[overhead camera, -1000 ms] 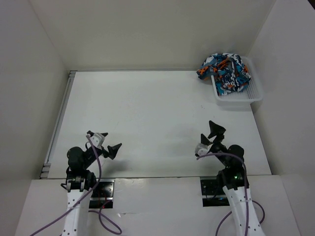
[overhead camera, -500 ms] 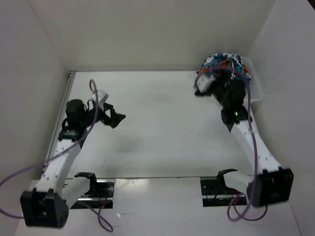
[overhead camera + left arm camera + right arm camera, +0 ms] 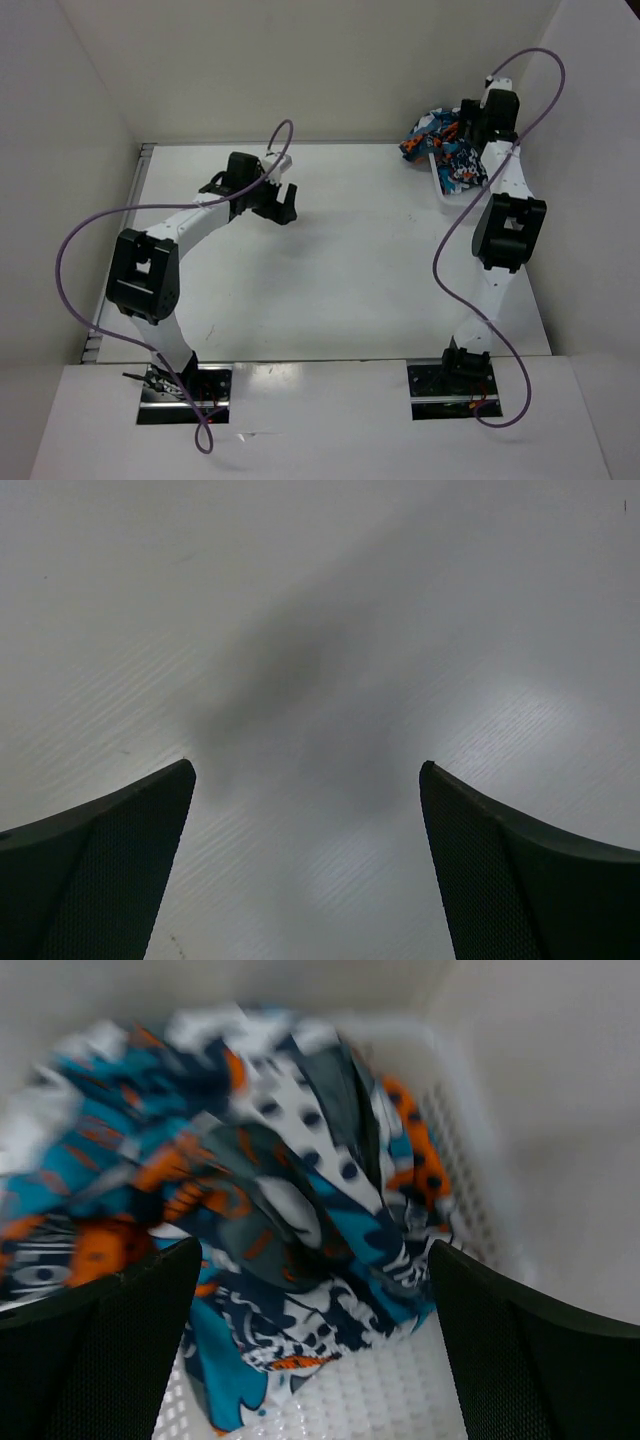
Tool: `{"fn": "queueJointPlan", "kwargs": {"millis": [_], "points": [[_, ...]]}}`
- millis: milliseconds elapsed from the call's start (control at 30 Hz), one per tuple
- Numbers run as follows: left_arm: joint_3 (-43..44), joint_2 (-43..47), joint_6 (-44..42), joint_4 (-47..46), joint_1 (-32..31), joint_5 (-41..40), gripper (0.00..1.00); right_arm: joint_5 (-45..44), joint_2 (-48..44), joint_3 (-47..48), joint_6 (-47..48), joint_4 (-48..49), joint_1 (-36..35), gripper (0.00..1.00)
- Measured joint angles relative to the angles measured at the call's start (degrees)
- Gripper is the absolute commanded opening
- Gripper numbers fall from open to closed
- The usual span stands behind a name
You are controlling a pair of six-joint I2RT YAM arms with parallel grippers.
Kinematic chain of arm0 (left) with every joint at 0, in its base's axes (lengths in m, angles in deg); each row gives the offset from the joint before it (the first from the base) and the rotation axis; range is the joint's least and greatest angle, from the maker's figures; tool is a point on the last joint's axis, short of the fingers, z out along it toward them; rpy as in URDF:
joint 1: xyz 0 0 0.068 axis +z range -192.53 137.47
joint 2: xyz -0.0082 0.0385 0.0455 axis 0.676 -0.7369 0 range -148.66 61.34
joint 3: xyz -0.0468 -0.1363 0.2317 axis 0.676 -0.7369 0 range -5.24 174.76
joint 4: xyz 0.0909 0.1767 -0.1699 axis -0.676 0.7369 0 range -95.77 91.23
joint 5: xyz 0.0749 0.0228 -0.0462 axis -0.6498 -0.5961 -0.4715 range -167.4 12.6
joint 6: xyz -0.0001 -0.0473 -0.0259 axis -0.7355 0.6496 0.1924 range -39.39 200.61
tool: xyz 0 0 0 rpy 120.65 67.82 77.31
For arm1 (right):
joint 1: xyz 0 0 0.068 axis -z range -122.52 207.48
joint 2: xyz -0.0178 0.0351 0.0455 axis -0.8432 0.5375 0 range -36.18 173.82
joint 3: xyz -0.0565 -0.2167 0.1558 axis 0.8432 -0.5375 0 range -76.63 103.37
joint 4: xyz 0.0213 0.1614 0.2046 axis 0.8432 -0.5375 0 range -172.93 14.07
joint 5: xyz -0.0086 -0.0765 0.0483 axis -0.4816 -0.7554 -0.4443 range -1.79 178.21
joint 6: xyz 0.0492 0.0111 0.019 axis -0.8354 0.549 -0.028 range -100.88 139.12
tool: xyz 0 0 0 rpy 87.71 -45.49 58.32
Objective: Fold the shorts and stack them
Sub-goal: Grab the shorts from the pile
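The shorts [image 3: 447, 145], in teal, orange, white and black patchwork, lie crumpled in the white mesh basket [image 3: 446, 203] at the table's far right corner. In the right wrist view the shorts [image 3: 260, 1220] fill most of the basket [image 3: 400, 1390]. My right gripper [image 3: 472, 120] hangs open just above the heap, its gripper [image 3: 312, 1290] straddling the cloth without touching it. My left gripper [image 3: 282, 203] is open and empty over the bare white table just left of centre; it [image 3: 305, 810] shows only table between its fingertips.
White walls close in the table on the left, back and right. The basket stands against the right wall. A metal rail [image 3: 118, 250] runs along the table's left edge. Purple cables loop above both arms.
Both arms have stretched far forward from their folded poses near the bases. The right gripper went to the basket over the shorts; the left one moved to just left of the middle of the table.
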Motion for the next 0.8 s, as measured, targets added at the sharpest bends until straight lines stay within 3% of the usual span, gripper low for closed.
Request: {"fn": "queueJointPlan", "kwargs": {"millis": [200, 267, 300, 333, 433, 467, 567, 800], "points": [[2.3, -2.5, 0.0, -0.7, -3.9, -3.8, 1.00, -3.2, 12.4, 7.3, -5.6, -5.6, 1.5, 0.98], [2.6, -2.8, 0.0, -0.9, -3.9, -4.6, 1.00, -1.9, 14.6, 9.2, -5.9, -6.5, 1.4, 0.93], [2.6, -3.1, 0.0, -0.9, -3.9, -5.0, 1.00, -1.2, 15.2, 9.6, -6.1, -6.8, 1.4, 0.88], [2.7, -3.3, 0.0, -1.0, -3.9, -5.5, 1.00, -0.5, 15.4, 10.0, -6.1, -7.2, 1.4, 0.73], [2.7, -3.8, 0.0, -1.2, -3.9, -6.6, 1.00, 0.9, 15.6, 10.4, -6.3, -7.8, 1.4, 0.49], [2.7, -4.0, 0.0, -1.4, -3.9, -6.8, 1.00, 1.1, 15.6, 10.5, -6.4, -7.8, 1.4, 0.33], [2.7, -4.2, 0.0, -1.6, -3.9, -7.2, 1.00, 2.2, 15.6, 10.6, -6.0, -8.0, 1.4, 0.02], [2.7, -4.2, 0.0, -2.8, -3.9, -7.8, 1.00, 2.6, 15.0, 10.6, -4.5, -8.8, 1.2, 0.00]]}}
